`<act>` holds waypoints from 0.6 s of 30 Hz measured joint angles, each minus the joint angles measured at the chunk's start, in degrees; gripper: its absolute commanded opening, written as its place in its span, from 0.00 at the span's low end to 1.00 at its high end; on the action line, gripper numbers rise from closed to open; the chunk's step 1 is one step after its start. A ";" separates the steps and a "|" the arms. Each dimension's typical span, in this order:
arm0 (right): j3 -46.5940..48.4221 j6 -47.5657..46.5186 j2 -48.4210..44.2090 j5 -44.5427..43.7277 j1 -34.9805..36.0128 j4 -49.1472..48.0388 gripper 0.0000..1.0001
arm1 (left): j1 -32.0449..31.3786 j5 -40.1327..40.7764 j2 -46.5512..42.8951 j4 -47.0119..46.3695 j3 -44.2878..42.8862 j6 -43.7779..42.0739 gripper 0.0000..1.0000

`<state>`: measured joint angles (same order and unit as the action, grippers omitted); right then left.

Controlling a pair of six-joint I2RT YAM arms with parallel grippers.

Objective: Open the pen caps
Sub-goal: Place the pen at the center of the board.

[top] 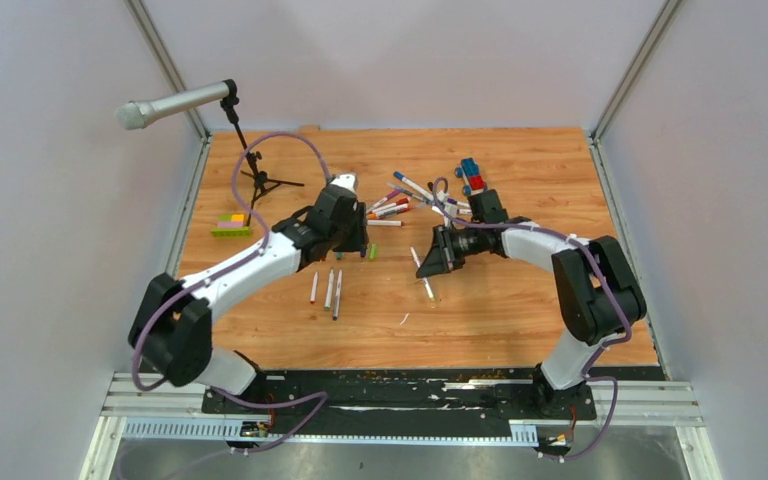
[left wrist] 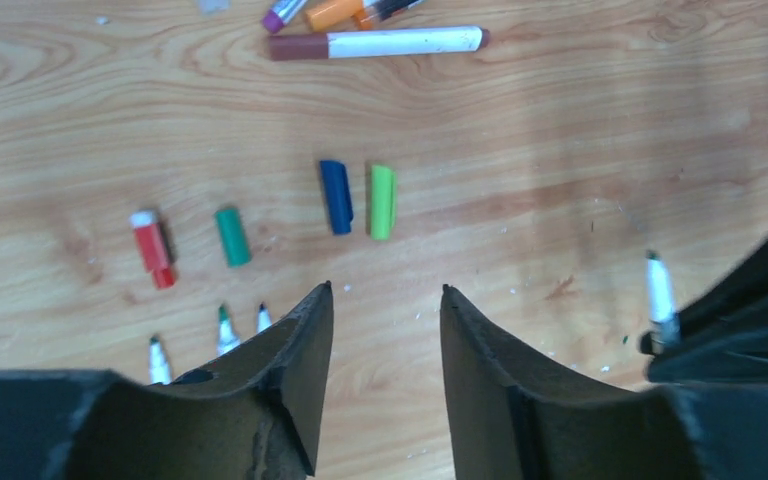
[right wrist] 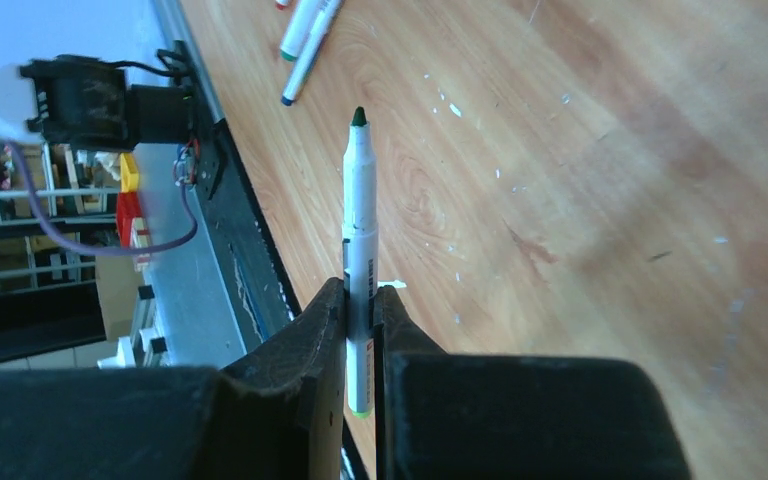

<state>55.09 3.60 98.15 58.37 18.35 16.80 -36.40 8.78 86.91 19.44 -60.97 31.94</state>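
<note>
The left end effector [left wrist: 385,292] hangs low over the tabletop [top: 520,320] with its jaws partly apart and nothing between them. Just beyond its tips lie four loose caps in a rough row: a red cap [left wrist: 150,247] at the left, a teal cap [left wrist: 231,235], then a blue cap [left wrist: 336,196] and a light-green cap [left wrist: 383,200] side by side, close but apart. The right end effector [right wrist: 363,292] is clamped tight on a green pen [right wrist: 360,200], gripped low on the barrel, with the bare tip pointing away from the wrist and above the wood. Three bare pens [top: 328,290] lie near the left arm, and the capped pens [top: 392,207] sit in a heap at the far centre, a brown pen [left wrist: 375,43] along its near edge. Most of the work looks undone. The risks, as I judge them: the green pen juts far out of a narrow grip, so a quick swing or a hard set-down could twist it loose or smear its tip on the wood. The caps are round and light, so a low pass by the left jaws could send them rolling. The heap is crossed over itself, so pulling one pen may drag its neighbours, and both arms reaching there at once could clash.
</note>
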 measured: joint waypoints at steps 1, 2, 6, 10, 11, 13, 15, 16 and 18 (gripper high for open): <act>-0.63 2.58 -0.02 -1.60 1.42 -1.36 0.00 | 0.00 0.37 -2.34 -0.13 1.51 -0.28 0.52; -1.16 5.53 -0.07 -4.22 3.43 -2.54 0.00 | 0.00 0.81 -4.74 -0.37 3.39 -0.44 0.53; -1.31 14.25 -0.07 -14.12 12.15 -4.37 0.00 | 0.00 3.13 -15.04 0.35 11.76 -1.07 0.55; -0.13 21.00 0.98 -19.58 18.62 -4.90 0.00 | 0.00 5.46 -26.62 3.13 18.97 -1.18 0.56; 0.70 22.64 1.99 -20.22 19.54 -4.98 0.00 | 0.00 5.99 -29.88 3.98 20.39 -1.03 0.55; 2.73 25.79 4.94 -21.03 20.74 -5.29 0.00 | 0.00 6.88 -34.95 4.98 22.29 -0.68 0.56; 4.20 28.52 7.74 -21.90 21.75 -5.66 0.02 | 0.00 7.65 -39.80 6.12 23.98 -0.02 0.56; 4.52 29.79 8.70 -22.43 22.23 -5.77 0.02 | 0.00 7.96 -41.53 6.51 24.63 0.33 0.56; 4.81 32.30 9.77 -23.87 23.28 -6.03 0.03 | 0.02 8.52 -44.65 6.88 25.92 1.18 0.57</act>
<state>59.90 35.90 107.92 34.50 41.63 10.76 -36.38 17.30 42.26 26.33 -35.05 33.12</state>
